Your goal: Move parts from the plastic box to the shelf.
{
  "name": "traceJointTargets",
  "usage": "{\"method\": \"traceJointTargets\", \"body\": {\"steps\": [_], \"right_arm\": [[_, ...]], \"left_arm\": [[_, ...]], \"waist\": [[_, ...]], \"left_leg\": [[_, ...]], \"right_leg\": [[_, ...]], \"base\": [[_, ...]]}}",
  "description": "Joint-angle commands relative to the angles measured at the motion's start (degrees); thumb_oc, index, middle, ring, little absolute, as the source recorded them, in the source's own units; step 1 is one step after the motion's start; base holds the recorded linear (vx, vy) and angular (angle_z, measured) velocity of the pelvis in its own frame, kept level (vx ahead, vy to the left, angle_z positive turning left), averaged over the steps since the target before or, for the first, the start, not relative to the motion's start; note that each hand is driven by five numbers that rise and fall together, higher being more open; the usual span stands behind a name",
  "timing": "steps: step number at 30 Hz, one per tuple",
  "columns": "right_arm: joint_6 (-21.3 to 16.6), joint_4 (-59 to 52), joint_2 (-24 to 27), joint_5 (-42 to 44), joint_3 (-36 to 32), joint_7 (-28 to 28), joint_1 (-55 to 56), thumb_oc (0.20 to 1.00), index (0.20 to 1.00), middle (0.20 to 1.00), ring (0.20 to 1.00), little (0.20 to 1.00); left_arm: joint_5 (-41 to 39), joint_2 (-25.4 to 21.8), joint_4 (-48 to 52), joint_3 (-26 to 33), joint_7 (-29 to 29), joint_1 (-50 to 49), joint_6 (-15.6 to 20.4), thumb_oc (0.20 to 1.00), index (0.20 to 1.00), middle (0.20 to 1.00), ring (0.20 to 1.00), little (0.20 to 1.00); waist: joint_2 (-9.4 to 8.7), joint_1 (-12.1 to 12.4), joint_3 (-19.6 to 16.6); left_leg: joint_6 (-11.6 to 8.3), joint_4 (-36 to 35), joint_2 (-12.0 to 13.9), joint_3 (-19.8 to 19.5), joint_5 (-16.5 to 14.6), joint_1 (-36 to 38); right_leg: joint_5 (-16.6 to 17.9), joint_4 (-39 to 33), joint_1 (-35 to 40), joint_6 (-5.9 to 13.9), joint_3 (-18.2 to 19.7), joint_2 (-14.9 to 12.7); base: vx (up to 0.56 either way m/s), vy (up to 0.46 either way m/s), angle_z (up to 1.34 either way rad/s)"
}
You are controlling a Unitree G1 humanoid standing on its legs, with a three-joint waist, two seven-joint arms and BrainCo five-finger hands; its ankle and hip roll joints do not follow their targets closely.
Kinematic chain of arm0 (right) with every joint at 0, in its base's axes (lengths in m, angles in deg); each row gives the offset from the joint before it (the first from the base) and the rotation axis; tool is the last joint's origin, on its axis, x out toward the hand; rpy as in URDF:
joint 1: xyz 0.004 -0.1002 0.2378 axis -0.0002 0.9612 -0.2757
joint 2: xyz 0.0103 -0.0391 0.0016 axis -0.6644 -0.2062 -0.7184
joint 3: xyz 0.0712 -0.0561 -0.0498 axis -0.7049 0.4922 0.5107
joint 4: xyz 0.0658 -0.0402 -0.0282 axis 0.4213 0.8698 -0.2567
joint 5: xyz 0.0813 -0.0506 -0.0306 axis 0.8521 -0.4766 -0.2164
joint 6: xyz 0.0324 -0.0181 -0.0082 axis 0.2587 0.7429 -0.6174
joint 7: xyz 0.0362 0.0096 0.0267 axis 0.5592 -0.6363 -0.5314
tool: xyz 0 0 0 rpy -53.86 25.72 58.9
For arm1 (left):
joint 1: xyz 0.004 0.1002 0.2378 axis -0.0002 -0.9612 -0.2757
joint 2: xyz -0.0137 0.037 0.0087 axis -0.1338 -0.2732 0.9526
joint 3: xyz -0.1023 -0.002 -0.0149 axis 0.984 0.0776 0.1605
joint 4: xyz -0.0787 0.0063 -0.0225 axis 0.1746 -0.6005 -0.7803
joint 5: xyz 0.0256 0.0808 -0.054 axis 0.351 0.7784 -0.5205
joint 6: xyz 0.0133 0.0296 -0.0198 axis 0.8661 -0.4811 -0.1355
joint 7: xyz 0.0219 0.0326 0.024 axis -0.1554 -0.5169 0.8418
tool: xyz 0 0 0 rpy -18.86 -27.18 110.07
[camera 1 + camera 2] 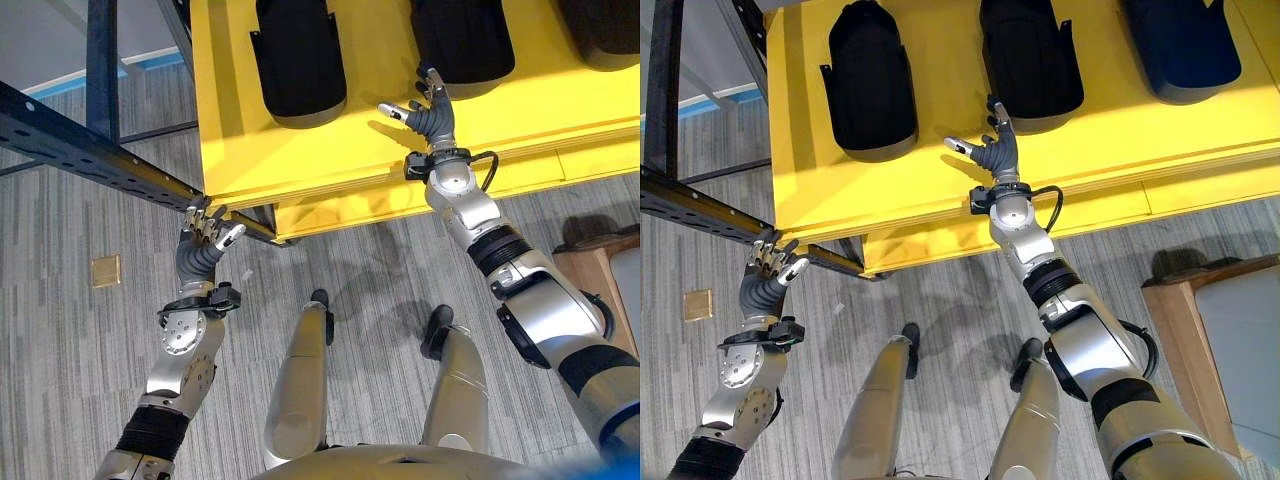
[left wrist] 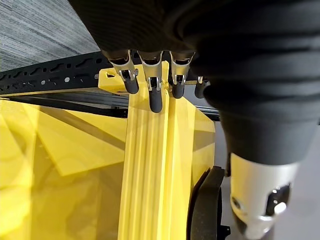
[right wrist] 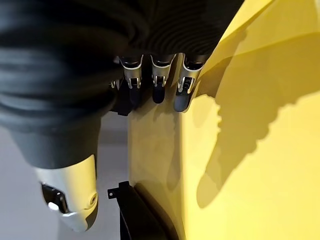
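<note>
A big yellow shelf holds three black moulded parts: one on the left (image 1: 300,60), one in the middle (image 1: 462,35) and one at the right edge (image 1: 600,25). My right hand (image 1: 432,115) is open over the yellow surface, its fingers just short of the middle part (image 1: 1030,55). In the right wrist view its straight fingers (image 3: 157,87) hold nothing. My left hand (image 1: 200,250) is open and empty below the shelf's near-left corner, with its fingers (image 2: 155,95) up against the dark shelf beam (image 1: 90,150).
The black perforated shelf beam (image 2: 50,77) runs diagonally from the left to the yellow shelf's corner, with a dark upright post (image 1: 102,60) behind it. A brass floor plate (image 1: 105,270) lies on the grey carpet. A wooden crate (image 1: 1200,330) stands at the right.
</note>
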Motion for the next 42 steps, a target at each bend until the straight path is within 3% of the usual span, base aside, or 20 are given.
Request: {"method": "traceJointTargets", "body": {"steps": [1, 6, 12, 25, 31, 32, 36, 42], "right_arm": [[-2.93, 0.67, 0.42, -0.55, -1.44, 0.53, -5.36, 1.000, 1.000, 1.000, 1.000, 1.000], [-3.44, -3.55, 0.34, -0.32, -0.81, -0.30, -3.41, 1.000, 1.000, 1.000, 1.000, 1.000], [-5.28, -22.00, 1.00, 1.57, 0.01, -4.14, 7.87, 1.000, 1.000, 1.000, 1.000, 1.000], [-8.08, -37.42, 1.89, 3.06, -3.58, -5.13, 17.55, 1.000, 1.000, 1.000, 1.000, 1.000], [-9.84, -48.43, 4.31, 4.13, -6.92, -9.13, 29.13, 1.000, 1.000, 1.000, 1.000, 1.000], [-10.08, -50.26, 4.74, 4.49, -7.78, -10.53, 32.48, 1.000, 1.000, 1.000, 1.000, 1.000], [-9.82, -54.80, 6.75, 6.94, -12.25, -15.39, 43.39, 1.000, 1.000, 1.000, 1.000, 1.000], [-8.62, -55.90, 8.66, 9.60, -15.64, -20.49, 53.23, 1.000, 1.000, 1.000, 1.000, 1.000]], "left_arm": [[-1.14, -2.98, 5.31, 0.67, 0.37, -0.74, 3.33, 1.000, 1.000, 1.000, 1.000, 1.000], [-0.82, -2.70, 5.08, 1.16, 0.64, -0.69, 3.39, 1.000, 1.000, 1.000, 1.000, 1.000], [-0.50, -1.16, 4.87, 2.24, 0.93, -0.63, 2.82, 1.000, 1.000, 1.000, 1.000, 1.000], [0.99, 0.06, 5.86, 3.38, 1.27, -1.07, 2.30, 1.000, 1.000, 1.000, 1.000, 1.000], [1.30, 0.98, 6.82, 4.69, -0.54, -2.59, 1.99, 1.000, 1.000, 1.000, 1.000, 1.000], [1.16, 1.51, 7.32, 4.86, -1.33, -3.16, 1.89, 1.000, 1.000, 1.000, 1.000, 1.000], [2.86, 1.01, 10.61, 4.56, -6.57, -6.86, 0.70, 1.000, 1.000, 1.000, 1.000, 1.000], [2.63, 0.57, 12.67, 5.17, -11.97, -11.96, -0.01, 1.000, 1.000, 1.000, 1.000, 1.000]], "waist": [[0.21, 0.48, -0.98], [0.12, 0.25, -1.03], [-0.59, -0.91, -1.30], [-0.86, -2.19, -1.77], [-1.06, -3.49, -2.10], [-1.14, -3.91, -2.21], [-1.21, -5.26, -3.71], [-0.87, -6.25, -6.90]], "left_leg": [[4.49, -3.28, -3.22, 0.65, 3.04, -0.99], [4.46, -3.16, -3.11, 0.72, 3.03, -1.15], [4.46, -3.08, -2.88, 0.94, 3.06, -1.24], [4.45, -3.61, -2.74, 1.21, 2.98, 0.12], [3.90, -6.96, -2.36, 1.04, 3.55, 6.50], [3.99, -9.42, -2.39, 1.01, 5.71, 8.59], [2.99, -17.77, -1.79, 0.19, 8.36, 18.03], [2.15, -27.52, -0.46, 0.43, 11.35, 27.04]], "right_leg": [[-1.15, 2.92, 0.32, -1.20, 1.25, 2.10], [-1.08, 2.98, 0.17, -1.15, 1.19, 2.12], [-1.12, 2.95, 0.00, -1.12, 1.41, 2.20], [-1.07, 2.72, 0.79, -0.90, 1.73, 2.24], [-0.57, -1.10, 7.69, -0.40, 1.09, 2.56], [1.20, -3.97, 10.46, -0.69, 0.31, 2.71], [2.40, -12.19, 20.92, 0.09, -1.97, 3.85], [4.21, -21.12, 29.44, 0.77, -4.01, 5.61]], "base": [[0.00, 0.000, 0.00], [0.00, 0.000, 0.00], [0.00, 0.000, 0.00], [0.00, -0.001, 0.00], [0.01, -0.019, -0.05], [0.00, 0.000, 0.00], [0.11, -0.077, -0.03], [0.10, -0.058, -0.01]]}}
